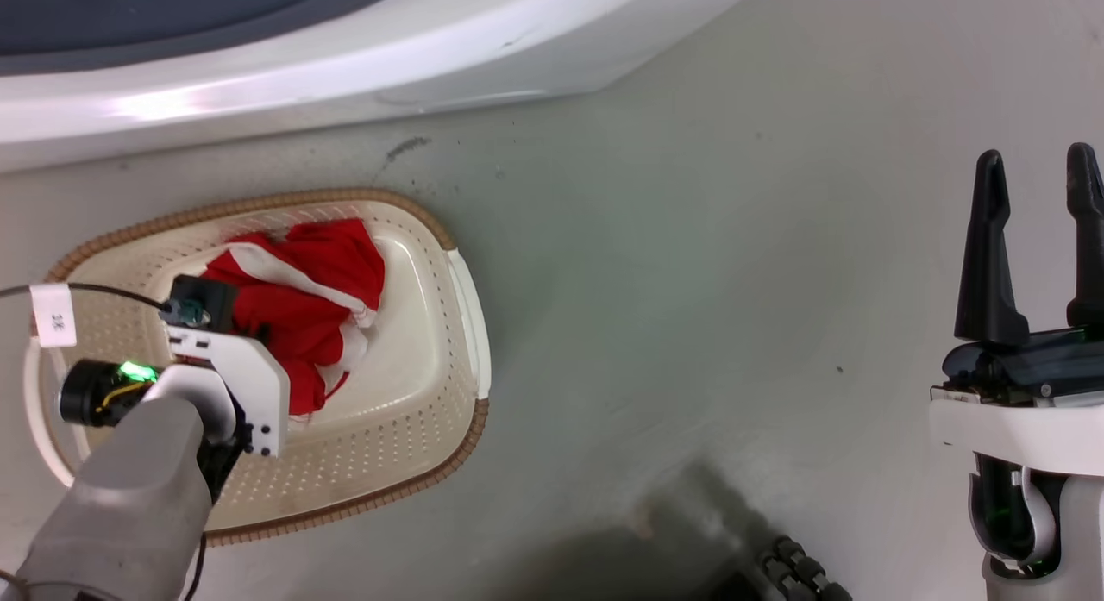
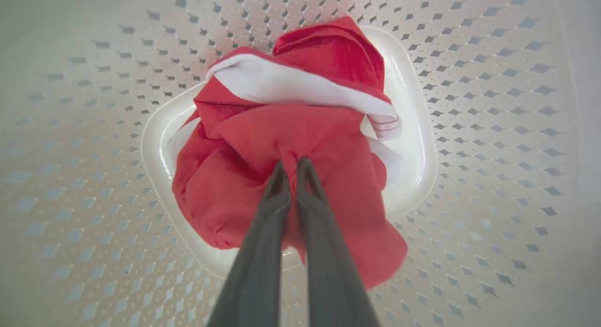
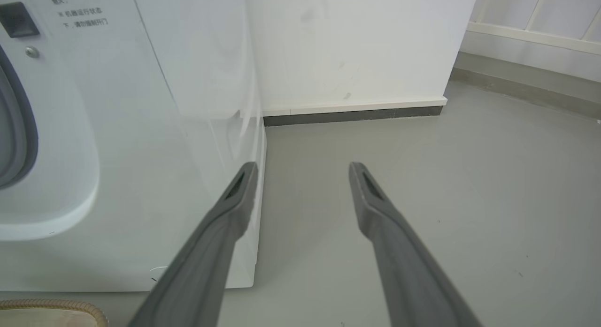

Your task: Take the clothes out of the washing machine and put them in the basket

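The left gripper (image 2: 292, 163) is clenching its jaws on a fold of the clothes (image 2: 281, 125), the two dark fingers nearly meeting with red fabric pinched between the tips. The clothes, a bunched red bundle with a white trim band running across just beyond the jaws, are lying inside the basket (image 2: 469, 130). They are sitting over its smooth bottom, with perforated cream walls rising all around. On the cable beside this wrist, a white tag (image 1: 52, 315) is carrying two small digits, too blurred to read surely. The right gripper (image 3: 303, 170) is keeping its jaws released, spread wide over bare grey floor (image 3: 446, 186). To the left of those jaws in the right wrist view, the washing machine (image 3: 141, 130) is standing. Small grey printed lines are showing near its top corner — too fine to read.
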Available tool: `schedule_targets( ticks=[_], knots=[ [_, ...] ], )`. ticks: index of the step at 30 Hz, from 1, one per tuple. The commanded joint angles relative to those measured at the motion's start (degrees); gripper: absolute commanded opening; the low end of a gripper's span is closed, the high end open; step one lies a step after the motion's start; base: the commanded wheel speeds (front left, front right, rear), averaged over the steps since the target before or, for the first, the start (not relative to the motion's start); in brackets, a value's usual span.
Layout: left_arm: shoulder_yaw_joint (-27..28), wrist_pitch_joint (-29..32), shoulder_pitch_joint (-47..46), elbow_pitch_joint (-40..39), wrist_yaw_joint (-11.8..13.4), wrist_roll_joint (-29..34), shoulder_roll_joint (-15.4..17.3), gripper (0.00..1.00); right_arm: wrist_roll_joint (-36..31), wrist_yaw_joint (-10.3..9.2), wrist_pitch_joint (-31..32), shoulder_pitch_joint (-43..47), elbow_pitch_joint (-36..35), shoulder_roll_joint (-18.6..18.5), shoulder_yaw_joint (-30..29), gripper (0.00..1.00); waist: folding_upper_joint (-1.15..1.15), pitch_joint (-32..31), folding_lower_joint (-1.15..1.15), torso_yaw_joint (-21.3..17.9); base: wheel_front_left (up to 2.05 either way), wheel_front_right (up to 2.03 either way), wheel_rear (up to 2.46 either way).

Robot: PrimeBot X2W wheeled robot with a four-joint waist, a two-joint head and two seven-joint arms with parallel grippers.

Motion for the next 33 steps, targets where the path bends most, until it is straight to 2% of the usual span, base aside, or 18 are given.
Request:
schedule_targets(
  ticks=[1, 11, 12, 13, 14, 21, 25, 28, 33],
  knots=[
    [0.1, -0.3, -1.0, 0.5, -0.2, -0.1, 0.0, 0.00, 0.3, -0.04, -0.1, -0.9, -0.4, 0.0, 0.0, 1.00, 0.00, 1.8, -0.01, -0.4, 0.00, 0.00, 0.00],
    [-0.3, -2.4, -3.7, 4.7, -0.7, -1.0, -1.9, 0.00, 1.0, -0.04, -0.1, -1.4, -0.9, 0.0, -0.2, 1.00, 0.00, 3.4, -0.01, -0.3, 0.00, 0.00, 0.00],
    [-0.1, -2.8, -3.6, 5.0, -0.7, -1.2, -1.9, 0.09, 1.0, -0.04, -0.1, -1.5, -0.9, 0.0, -0.2, 1.00, 0.00, 3.1, -0.01, -0.2, 0.00, 0.00, 0.00],
    [-0.2, -3.4, -3.5, 5.2, -0.5, -1.0, -2.0, 0.83, 0.9, -0.04, -0.1, -1.5, -0.8, 0.0, -0.2, 1.00, 0.00, 2.8, -0.01, -0.1, 0.00, 0.00, 0.00],
    [-0.3, -4.0, -3.3, 5.4, -0.3, -1.0, -2.1, 1.00, 0.8, -0.04, -0.1, -1.5, -0.6, 0.0, -0.2, 1.00, 0.00, 2.3, -0.01, 0.0, 0.00, 0.00, 0.00],
    [-0.9, -8.3, -1.1, 5.6, -0.4, -0.4, -3.4, 1.00, 0.5, -0.04, -0.1, -1.9, 1.2, 0.0, -0.6, 1.00, 0.00, -3.1, -0.01, 0.9, 0.00, 0.00, 0.00],
    [1.3, -9.3, 0.5, 3.9, -0.2, -1.7, -3.9, 1.00, -0.2, -0.04, -0.1, -1.6, 2.4, 0.0, -1.0, 1.00, 0.00, -7.5, -0.01, 2.0, 0.00, 0.00, 0.00],
    [3.3, -9.4, 1.7, -1.6, 0.4, -0.6, -3.1, 1.00, -0.8, -0.04, -0.1, -1.2, 3.4, 0.0, -1.6, 1.00, 0.00, -11.0, -0.01, 3.1, 0.00, 0.00, 0.00],
    [9.0, -9.3, 6.8, -12.3, 2.9, 2.8, -2.4, 1.00, -1.9, -0.04, -0.1, 0.3, 5.1, 0.0, -2.6, 1.00, 0.00, -16.8, -0.01, 5.0, 0.00, 0.00, 0.00]
  ],
)
